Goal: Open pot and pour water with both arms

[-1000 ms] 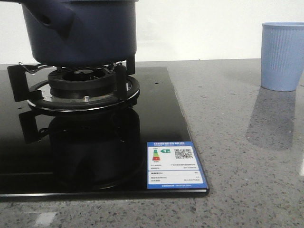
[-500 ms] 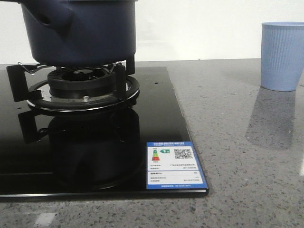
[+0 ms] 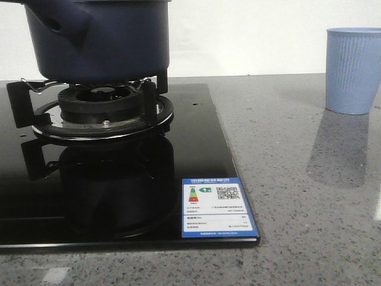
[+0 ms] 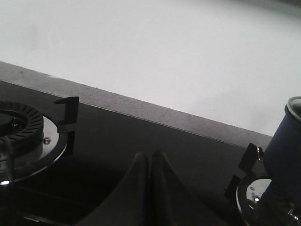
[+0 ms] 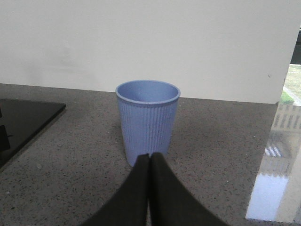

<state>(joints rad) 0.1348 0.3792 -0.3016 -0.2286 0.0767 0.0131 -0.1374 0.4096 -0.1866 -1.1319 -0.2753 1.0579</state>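
A: Where is the pot (image 3: 101,39) sitting right now?

B: It is sitting in the upper left of the front view, resting on the black prongs of the burner (image 3: 102,110), which stands on the glossy black hob (image 3: 196,149). Its stubby handle (image 3: 59,22) is sticking out at the frame's upper left. The top of the pot is running off the frame, so I cannot tell whether a lid is on it.

A: And the grippers?

B: The left gripper (image 4: 150,157) is showing at the bottom centre of its wrist view with both fingers pressed together, clasping nothing. It is hanging over the dark glass between a second burner (image 4: 21,136) at the left edge and the pot at the right edge, touching neither. The right gripper (image 5: 149,160) is likewise pinched closed and empty, at the bottom centre of its view.

A: Why is the right one pointing at the cup (image 5: 147,120)?

B: I am guessing it is lining up on it. The ribbed light blue cup is standing upright on the grey counter (image 3: 297,179), well apart from the hob, at the front view's upper right, probably as the vessel for the water. Closed fingers cannot take anything, so both would need to be spreading before any grasp.

A: So how far along is the task?

B: Judging from this, nothing is being held, so it looks barely begun.
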